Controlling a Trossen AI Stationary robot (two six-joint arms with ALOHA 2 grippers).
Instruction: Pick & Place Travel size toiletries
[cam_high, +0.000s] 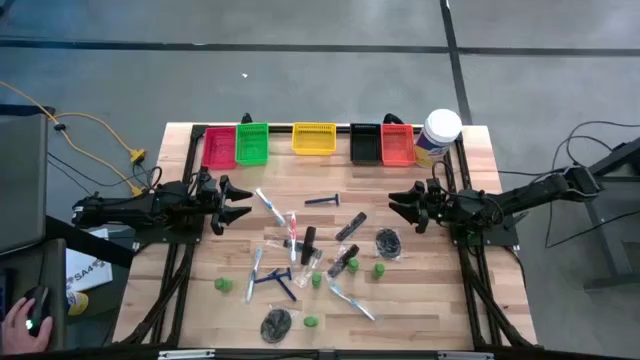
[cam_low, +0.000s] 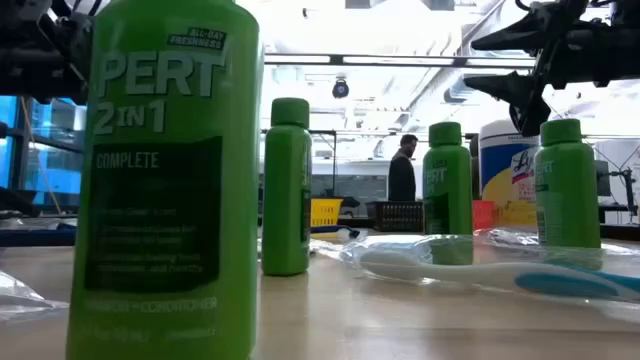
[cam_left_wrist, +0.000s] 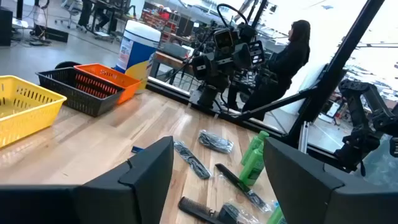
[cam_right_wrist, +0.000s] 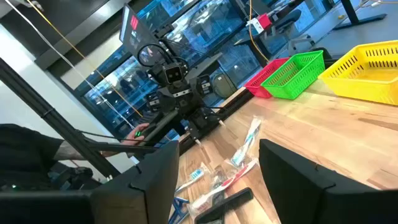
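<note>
The travel size toiletries lie scattered on the wooden table's middle. They include small green bottles (cam_high: 222, 285) (cam_low: 165, 180), a blue razor (cam_high: 322, 200), clear-wrapped toothbrushes (cam_high: 268, 205) (cam_low: 480, 265), a black comb (cam_high: 350, 227) and dark mesh puffs (cam_high: 388, 242). Each lies or stands on the tabletop. My left gripper (cam_high: 238, 205) (cam_left_wrist: 217, 180) hovers open at the pile's left, pointing toward it. My right gripper (cam_high: 398, 205) (cam_right_wrist: 221, 180) hovers open at the pile's right, facing the left one. Nothing is between either pair of fingers.
Along the far edge stands a row of mesh bins: red (cam_high: 219, 147), green (cam_high: 252, 143), yellow (cam_high: 313, 139), black (cam_high: 365, 144), orange (cam_high: 397, 145). A white jar (cam_high: 440, 133) stands at the far right corner. A person's hand (cam_high: 30, 320) shows off the table's near left.
</note>
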